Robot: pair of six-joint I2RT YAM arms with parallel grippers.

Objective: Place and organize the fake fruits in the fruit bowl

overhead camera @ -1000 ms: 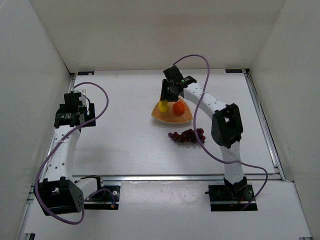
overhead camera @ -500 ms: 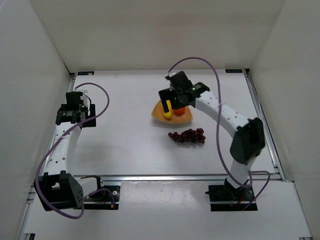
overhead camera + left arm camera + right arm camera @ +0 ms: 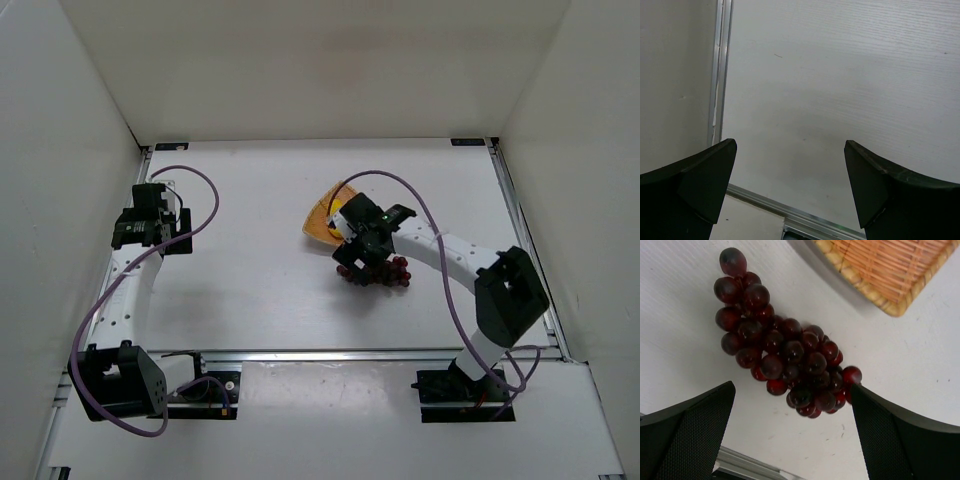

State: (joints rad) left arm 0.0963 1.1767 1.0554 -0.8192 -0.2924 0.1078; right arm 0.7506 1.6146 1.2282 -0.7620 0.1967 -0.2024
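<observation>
Right gripper (image 3: 792, 390): jaws spread wide, low over the grapes, one finger on each side, holding nothing.
Grapes (image 3: 785, 360): lying on the white table (image 3: 250, 280), just right of centre in the overhead view, outside the bowl.
Left gripper (image 3: 790, 150): at the left edge of the overhead view, jaws wide apart above the table, holding nothing.
Fruit bowl (image 3: 318, 218): just above the grapes in the overhead view, near them but apart.
Banana (image 3: 340, 214): inside the bowl, partly hidden by the right arm.

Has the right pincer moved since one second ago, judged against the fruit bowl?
Yes. The right pincer left its place above the fruit bowl and came toward the near side. It now hangs open over the grapes, just outside the bowl.
</observation>
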